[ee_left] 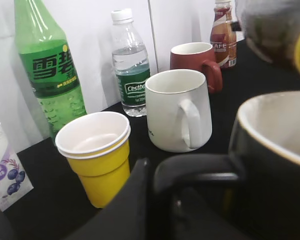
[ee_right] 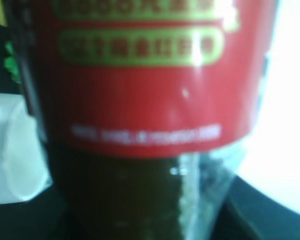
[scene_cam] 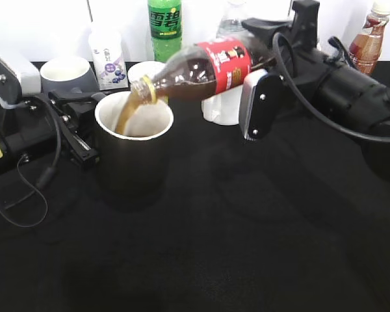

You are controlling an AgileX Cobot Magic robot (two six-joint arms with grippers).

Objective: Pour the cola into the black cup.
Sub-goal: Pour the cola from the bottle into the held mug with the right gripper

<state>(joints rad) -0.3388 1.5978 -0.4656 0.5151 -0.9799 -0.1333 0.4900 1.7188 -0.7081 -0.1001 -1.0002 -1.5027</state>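
Observation:
The cola bottle (scene_cam: 201,68) is tilted almost level, mouth to the left, over the black cup (scene_cam: 133,162). A brown stream runs from the mouth onto the cup's white inside. My right gripper (scene_cam: 260,65) is shut on the bottle's lower body, behind the red label. In the right wrist view the bottle (ee_right: 140,90) fills the frame and hides the jaws. My left gripper (scene_cam: 84,127) is shut on the cup's black loop handle at the cup's left side. In the left wrist view the cup (ee_left: 275,165) is at the right, its handle between my left gripper's fingers (ee_left: 170,200).
Behind the cup stand a grey mug (scene_cam: 65,75), a milk carton (scene_cam: 107,58), a yellow cup (ee_left: 97,155), a green soda bottle (ee_left: 47,75), a water bottle (ee_left: 130,65), a white mug (ee_left: 177,110), a dark red mug (ee_left: 195,62) and a coffee bottle (scene_cam: 370,39).

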